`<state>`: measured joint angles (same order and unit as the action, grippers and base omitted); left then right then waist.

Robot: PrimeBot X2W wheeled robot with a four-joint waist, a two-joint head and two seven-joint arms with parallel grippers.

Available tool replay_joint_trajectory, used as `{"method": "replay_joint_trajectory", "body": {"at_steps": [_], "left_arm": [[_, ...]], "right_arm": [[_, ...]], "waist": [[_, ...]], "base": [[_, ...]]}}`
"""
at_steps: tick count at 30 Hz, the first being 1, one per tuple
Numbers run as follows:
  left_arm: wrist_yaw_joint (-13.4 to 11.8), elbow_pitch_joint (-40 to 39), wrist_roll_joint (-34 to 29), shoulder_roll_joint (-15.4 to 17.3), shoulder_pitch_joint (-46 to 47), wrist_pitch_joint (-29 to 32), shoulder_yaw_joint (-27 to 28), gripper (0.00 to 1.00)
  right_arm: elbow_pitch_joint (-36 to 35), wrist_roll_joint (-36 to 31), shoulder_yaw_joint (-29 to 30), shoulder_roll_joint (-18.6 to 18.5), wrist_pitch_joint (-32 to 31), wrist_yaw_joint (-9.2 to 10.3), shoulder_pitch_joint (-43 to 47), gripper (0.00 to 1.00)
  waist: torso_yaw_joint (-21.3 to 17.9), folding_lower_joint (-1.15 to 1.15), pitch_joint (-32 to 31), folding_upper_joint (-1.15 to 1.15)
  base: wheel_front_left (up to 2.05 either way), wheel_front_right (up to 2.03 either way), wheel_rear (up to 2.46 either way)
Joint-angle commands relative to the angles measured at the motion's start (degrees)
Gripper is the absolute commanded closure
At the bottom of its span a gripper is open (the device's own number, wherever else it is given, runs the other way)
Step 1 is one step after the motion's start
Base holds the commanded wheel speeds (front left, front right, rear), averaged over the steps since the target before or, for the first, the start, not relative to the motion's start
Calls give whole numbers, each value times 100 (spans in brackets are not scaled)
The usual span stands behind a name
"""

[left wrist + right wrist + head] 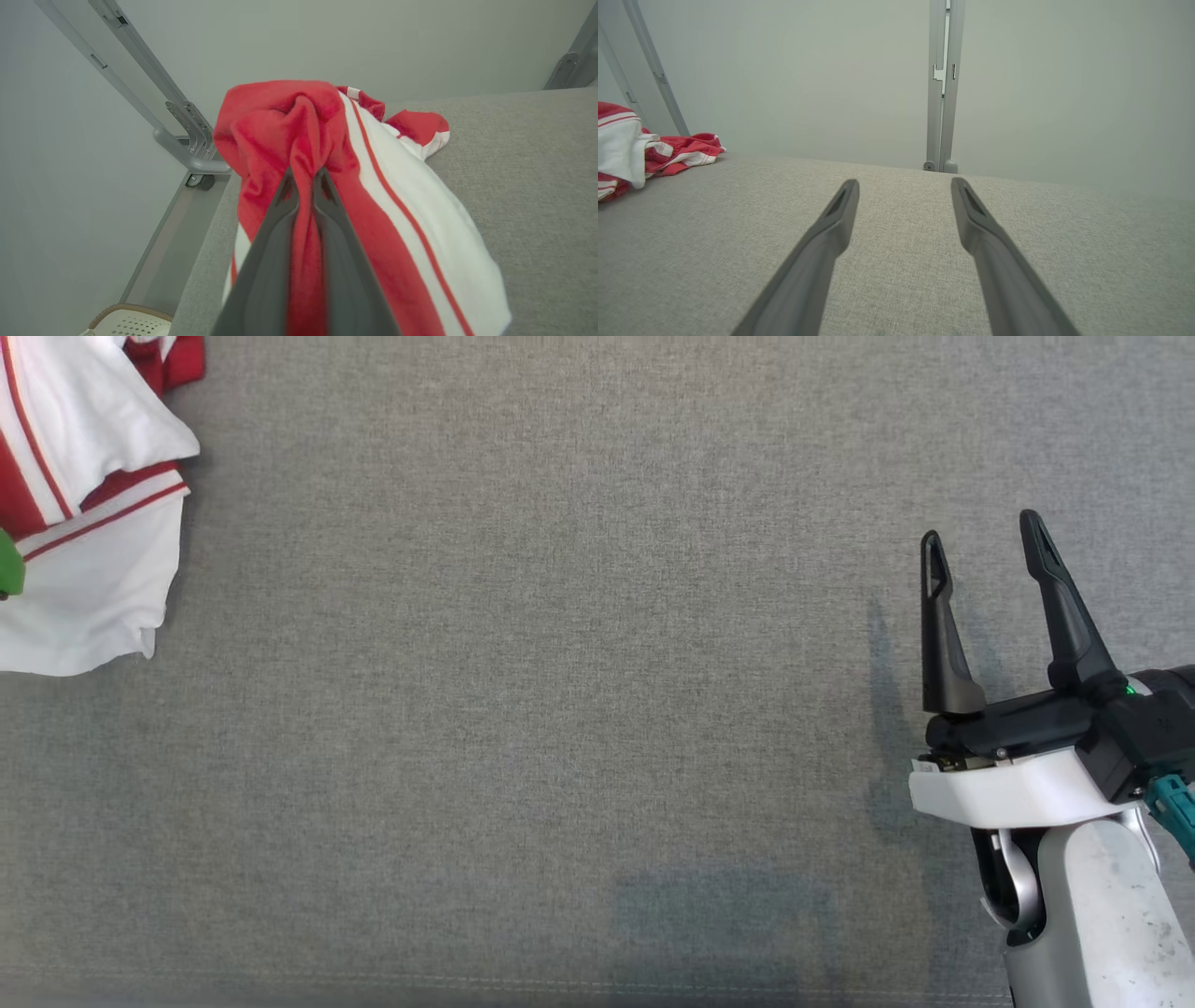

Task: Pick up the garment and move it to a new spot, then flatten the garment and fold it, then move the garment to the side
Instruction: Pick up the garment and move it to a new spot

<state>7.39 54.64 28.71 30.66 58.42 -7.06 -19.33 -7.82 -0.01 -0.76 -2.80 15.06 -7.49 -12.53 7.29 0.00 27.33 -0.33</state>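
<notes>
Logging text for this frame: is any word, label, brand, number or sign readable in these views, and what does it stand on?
None can be read in these views.
The red and white striped garment: stripes, no print or tag visible.
The small pale label on the white housing behind the right gripper: too small to read.
The grey woven table cover: no markings.

Your right gripper (981, 527) shows you two long black fingers (943, 644) with slotted tips, a white collar (1008, 793), a scuffed pale grey forearm (1102, 915), a teal connector (1174, 807) and a small green light (1131, 689).
</notes>
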Motion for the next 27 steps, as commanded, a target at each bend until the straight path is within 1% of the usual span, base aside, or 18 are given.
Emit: {"method": "replay_joint_trajectory", "body": {"at_steps": [1, 9, 15, 21, 24, 27], "left_arm": [[8, -38, -18, 98, 115, -32, -28, 100], [8, -430, -133, 344, 256, 39, -435, 100], [8, -1008, -194, 364, 355, 302, -701, 100], [-9, -1826, -199, 72, 309, 656, -944, 100], [-77, -2264, -156, -136, 155, 769, -1060, 100], [-194, -2656, -157, -420, 8, 822, -1203, 100]], "right_arm": [[27, 54, -15, -17, 22, 0, 31, 0], [234, 354, -90, -16, 22, 0, 188, 0], [344, 531, -76, -16, 21, 0, 329, 0], [366, 645, -17, -16, 21, 0, 440, 0], [363, 693, 29, -15, 21, 0, 474, 0], [355, 730, 58, -15, 21, 0, 504, 0]], "waist": [[-51, 0, -238, 33], [-302, 0, -993, 33], [-570, 0, -1476, 33], [-855, 0, -1686, 33], [-984, 0, -1701, 33], [-1114, 0, -1676, 33]], "base": [[0, 0, 0], [0, 0, 0], [0, 0, 0], [0, 0, 0], [0, 0, 0], [0, 0, 0]]}}
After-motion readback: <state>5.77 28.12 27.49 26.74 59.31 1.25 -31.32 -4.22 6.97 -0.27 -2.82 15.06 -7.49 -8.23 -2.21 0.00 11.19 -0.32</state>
